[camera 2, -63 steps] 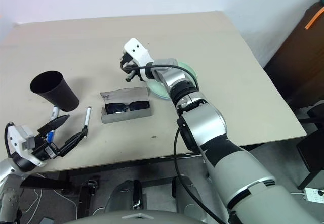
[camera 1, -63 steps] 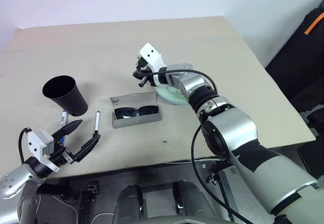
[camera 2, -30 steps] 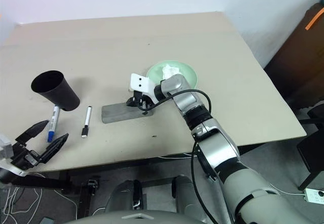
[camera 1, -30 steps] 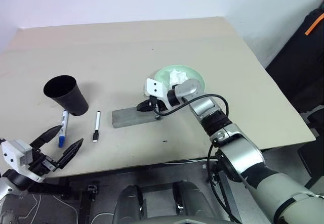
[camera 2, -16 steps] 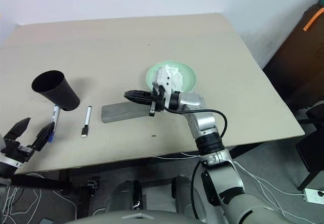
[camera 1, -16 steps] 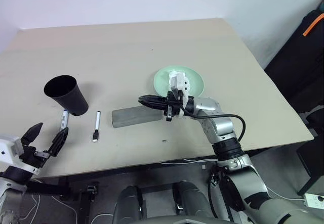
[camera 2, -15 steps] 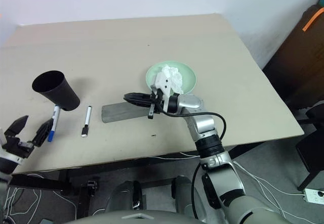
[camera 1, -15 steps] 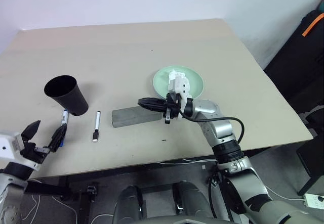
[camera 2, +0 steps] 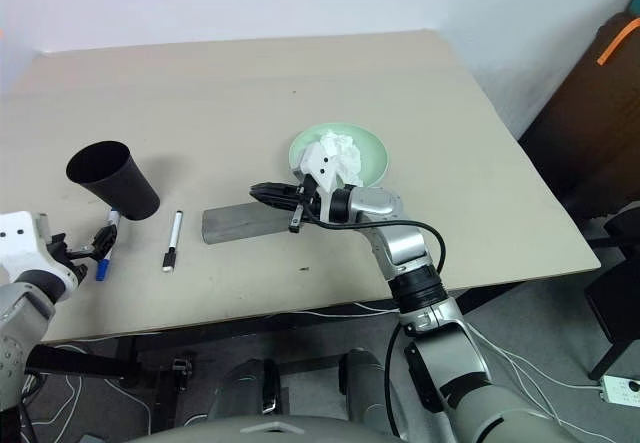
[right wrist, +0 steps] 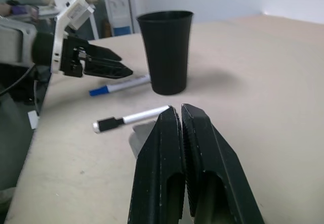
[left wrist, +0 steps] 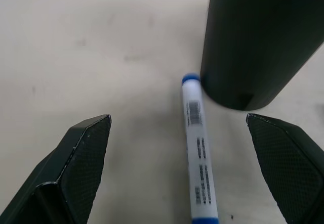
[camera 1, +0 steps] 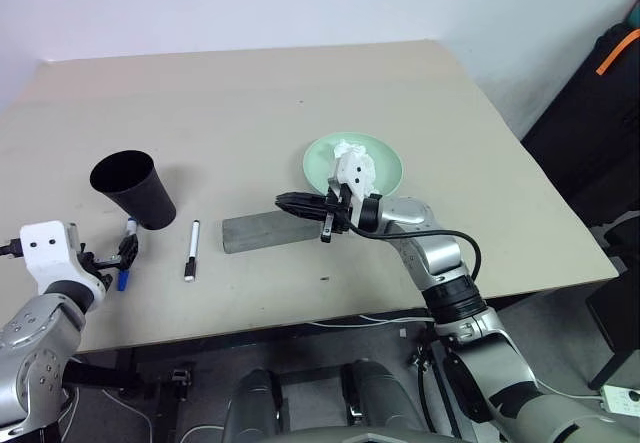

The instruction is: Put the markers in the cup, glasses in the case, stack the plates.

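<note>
Both arms are built of rounded silver-grey metal shells joined by black ribbed collars. A thin black cable loops loose along the right forearm. Each wrist carries a white boxy plastic housing (two small dark dots on the left one). Each end effector, the left [left wrist: 185,176] and the right [right wrist: 181,118], has two matte black fingers [left wrist: 81,150] with finely cross-hatched inner faces.

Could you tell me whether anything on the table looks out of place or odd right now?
Yes: a crumpled white tissue is lying in the mint green plate. The blue marker and the black marker lie loose beside the cup, not in it.
</note>
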Available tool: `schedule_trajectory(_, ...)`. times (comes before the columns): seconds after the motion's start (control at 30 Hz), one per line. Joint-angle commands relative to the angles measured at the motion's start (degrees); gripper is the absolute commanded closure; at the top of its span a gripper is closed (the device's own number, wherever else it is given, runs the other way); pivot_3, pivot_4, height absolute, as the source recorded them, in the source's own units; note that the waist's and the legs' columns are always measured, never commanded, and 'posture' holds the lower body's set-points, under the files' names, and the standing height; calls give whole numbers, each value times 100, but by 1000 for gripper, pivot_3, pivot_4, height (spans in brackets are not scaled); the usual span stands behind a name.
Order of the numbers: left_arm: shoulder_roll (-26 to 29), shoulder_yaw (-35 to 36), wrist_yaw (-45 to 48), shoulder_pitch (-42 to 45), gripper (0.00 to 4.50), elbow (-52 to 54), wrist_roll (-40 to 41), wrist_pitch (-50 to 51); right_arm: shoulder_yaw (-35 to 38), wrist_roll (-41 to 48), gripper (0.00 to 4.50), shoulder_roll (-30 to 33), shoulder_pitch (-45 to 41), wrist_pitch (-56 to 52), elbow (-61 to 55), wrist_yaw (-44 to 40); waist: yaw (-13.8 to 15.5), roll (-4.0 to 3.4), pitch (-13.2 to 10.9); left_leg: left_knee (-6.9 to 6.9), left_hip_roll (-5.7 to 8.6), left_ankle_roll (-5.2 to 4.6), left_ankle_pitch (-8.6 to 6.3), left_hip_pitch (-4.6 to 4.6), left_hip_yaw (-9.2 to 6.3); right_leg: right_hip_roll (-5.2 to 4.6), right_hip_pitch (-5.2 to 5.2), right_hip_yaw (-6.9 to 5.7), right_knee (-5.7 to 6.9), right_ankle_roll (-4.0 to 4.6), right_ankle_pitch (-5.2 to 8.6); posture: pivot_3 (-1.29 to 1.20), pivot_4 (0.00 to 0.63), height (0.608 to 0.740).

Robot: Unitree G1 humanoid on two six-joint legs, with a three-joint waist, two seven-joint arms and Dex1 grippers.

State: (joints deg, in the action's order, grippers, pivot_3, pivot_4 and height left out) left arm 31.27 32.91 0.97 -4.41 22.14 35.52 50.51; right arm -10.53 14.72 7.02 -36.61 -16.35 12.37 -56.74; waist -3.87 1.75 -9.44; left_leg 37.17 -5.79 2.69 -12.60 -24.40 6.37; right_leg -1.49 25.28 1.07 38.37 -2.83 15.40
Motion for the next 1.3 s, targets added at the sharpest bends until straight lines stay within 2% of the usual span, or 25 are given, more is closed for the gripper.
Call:
schedule_trajectory(0.03,92,231,-371,267,0,428,192,895,-29,-3,4328,-25,-151,56,-13,107,-7,1,0,0,1,0,0,0,-1,0,0,0,0,-1,0,0,150,726)
schedule_trajectory(0.17,141,299,-679,540,0,574,161,1835,-49,-53,4328,-58,-205,145,155,213,-3,1,0,0,2,0,0,0,-2,1,0,2,-1,-1,-1,0,150,726)
schedule_trajectory(0.37,259,355,-560,608,0,477,-5,2393,-55,-76,4328,-87,-224,189,275,282,-5,1,-1,-1,4,1,0,0,-4,1,0,2,-5,0,0,0,150,726)
schedule_trajectory(0.47,189,448,-543,731,526,443,-63,2507,-60,-116,4376,-75,-255,203,365,322,-3,2,-1,-4,4,2,0,-1,-4,-2,0,2,-9,3,2,0,150,726)
schedule_trajectory(0.67,237,350,-367,838,2512,374,-193,2670,-95,-177,4376,-103,-256,245,471,435,-3,2,-1,-6,4,3,-1,-1,-4,-5,0,3,-11,14,7,0,150,726)
schedule_trajectory(0.73,218,344,-323,860,3297,345,-262,2689,-132,-232,4376,-85,-220,277,456,450,-3,2,-1,-8,4,3,-1,-2,-5,-5,0,3,-12,14,7,0,150,726)
schedule_trajectory(0.83,234,334,-245,840,4195,277,-354,2672,-137,-245,4376,-54,-196,253,441,464,-4,2,-1,-9,4,3,-1,-1,-5,-6,1,3,-14,14,7,0,150,726)
schedule_trajectory(1.1,287,201,-304,765,4218,36,-1110,1841,-46,56,4376,70,121,246,-61,236,-1,2,-1,-16,4,5,-2,-2,-8,-10,2,4,-18,16,8,0,150,726)
schedule_trajectory(1.3,408,199,-83,878,4218,-212,-1551,732,-35,292,4376,58,397,426,-355,58,2,2,-1,-18,3,13,-8,-5,-9,-16,4,6,-24,16,8,0,150,726)
